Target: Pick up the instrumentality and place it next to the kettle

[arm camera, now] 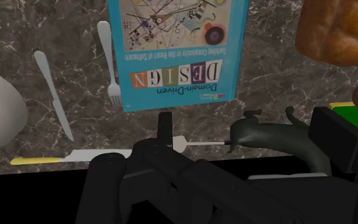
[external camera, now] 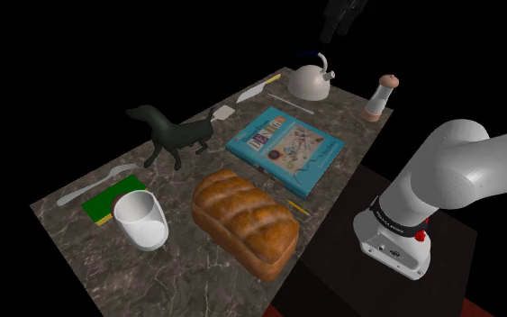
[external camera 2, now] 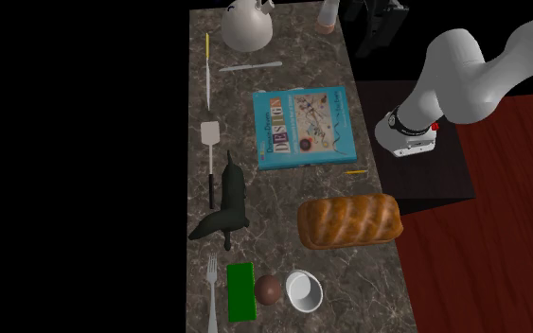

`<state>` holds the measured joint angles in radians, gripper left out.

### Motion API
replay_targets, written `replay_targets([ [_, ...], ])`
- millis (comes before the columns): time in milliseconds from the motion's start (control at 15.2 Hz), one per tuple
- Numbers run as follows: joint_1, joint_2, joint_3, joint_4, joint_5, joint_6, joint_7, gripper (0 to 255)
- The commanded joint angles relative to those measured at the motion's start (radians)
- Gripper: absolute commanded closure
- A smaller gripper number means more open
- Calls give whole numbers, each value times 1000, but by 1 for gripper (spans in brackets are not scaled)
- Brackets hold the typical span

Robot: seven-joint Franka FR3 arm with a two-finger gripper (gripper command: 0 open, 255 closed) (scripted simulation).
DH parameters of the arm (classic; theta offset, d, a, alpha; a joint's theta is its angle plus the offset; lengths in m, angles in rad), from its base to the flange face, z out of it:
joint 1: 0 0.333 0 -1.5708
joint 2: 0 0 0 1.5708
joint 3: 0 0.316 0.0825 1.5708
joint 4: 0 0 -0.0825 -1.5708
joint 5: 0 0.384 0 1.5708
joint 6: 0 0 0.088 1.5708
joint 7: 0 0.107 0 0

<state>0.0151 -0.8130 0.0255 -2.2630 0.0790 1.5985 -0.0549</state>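
Lying near the kettle: white knife, book, grinder; the hand's opening I cannot tell.

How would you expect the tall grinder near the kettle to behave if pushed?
The grinder stands tall on a narrow base, so it would probably tip, not slide. Being round, it may roll off the nearby table edge.

In the second exterior view the top edge cuts off the kettle and pepper mill; the bottom edge clips the fork.
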Motion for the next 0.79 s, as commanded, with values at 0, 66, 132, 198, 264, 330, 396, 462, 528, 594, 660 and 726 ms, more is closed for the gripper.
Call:
replay_targets([
  [0,0,0,0,0,0,0,0,0],
  [66,10,23,-15,-9,-8,28,-43,0],
  [132,20,47,-30,-16,-15,56,-86,0],
  [198,30,73,-45,-21,-22,84,-129,0],
  [264,39,100,-59,-25,-28,112,-172,0],
  [330,49,129,-73,-27,-33,139,-215,0],
  [396,59,159,-86,-26,-37,165,-257,0],
  [462,69,190,-99,-25,-40,191,-299,0],
  [528,80,222,-112,-21,-43,216,-341,0],
  [594,90,255,-124,-16,-45,241,-383,0],
  [660,100,289,-136,-9,-46,265,-425,0],
  [726,110,324,-147,-1,-45,288,-467,0],
])
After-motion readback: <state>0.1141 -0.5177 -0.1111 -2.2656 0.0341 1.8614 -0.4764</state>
